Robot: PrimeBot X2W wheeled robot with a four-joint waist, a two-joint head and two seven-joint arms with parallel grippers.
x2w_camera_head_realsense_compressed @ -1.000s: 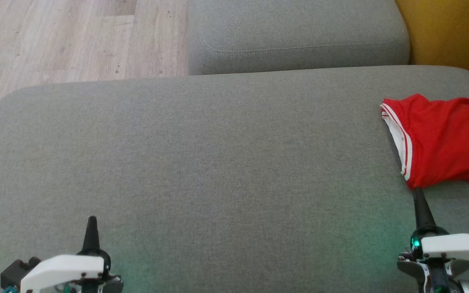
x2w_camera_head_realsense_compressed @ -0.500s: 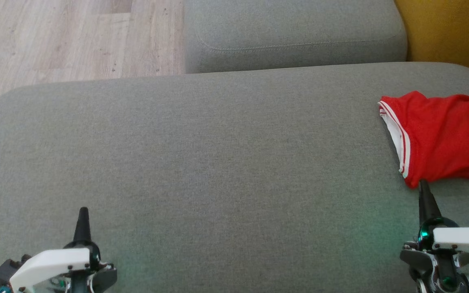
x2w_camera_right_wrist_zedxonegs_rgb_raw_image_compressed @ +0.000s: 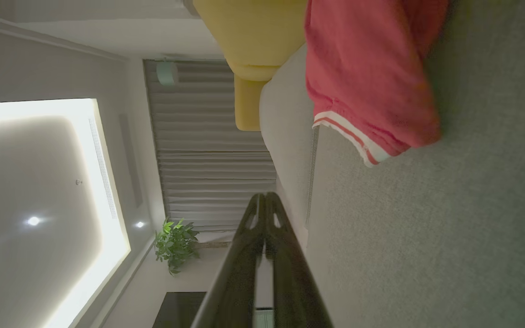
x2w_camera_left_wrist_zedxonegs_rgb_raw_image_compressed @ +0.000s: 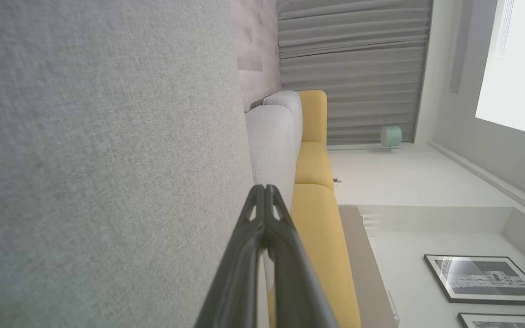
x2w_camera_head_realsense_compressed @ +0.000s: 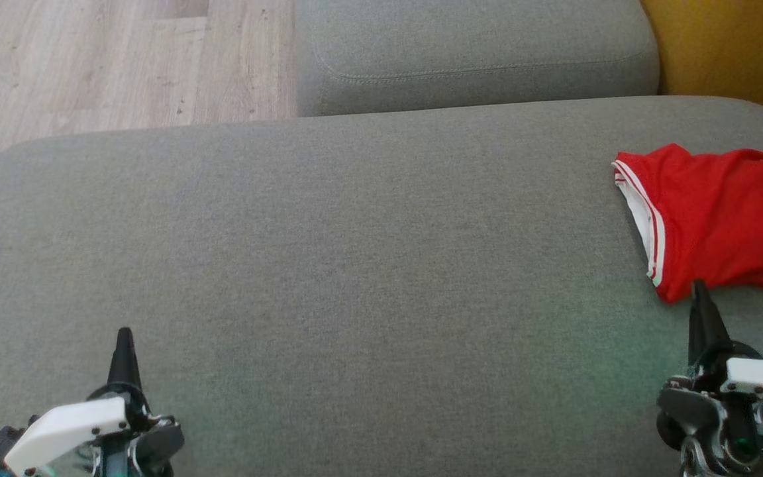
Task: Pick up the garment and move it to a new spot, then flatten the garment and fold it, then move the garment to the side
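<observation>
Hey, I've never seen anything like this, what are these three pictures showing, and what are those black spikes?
It's a two-armed robot. The wide picture comes from a camera on its head, looking down at a grey sofa cushion. The black spikes are its grippers, each two long fingers pressed shut: left gripper at lower left, right gripper at lower right. The two sideways pictures come from wrist cameras looking along those fingers. A red garment with white trim lies on the cushion's right side, just ahead of the right gripper. Neither gripper holds anything.

Even daylight, sharp head view; right wrist view dim, soft
</observation>
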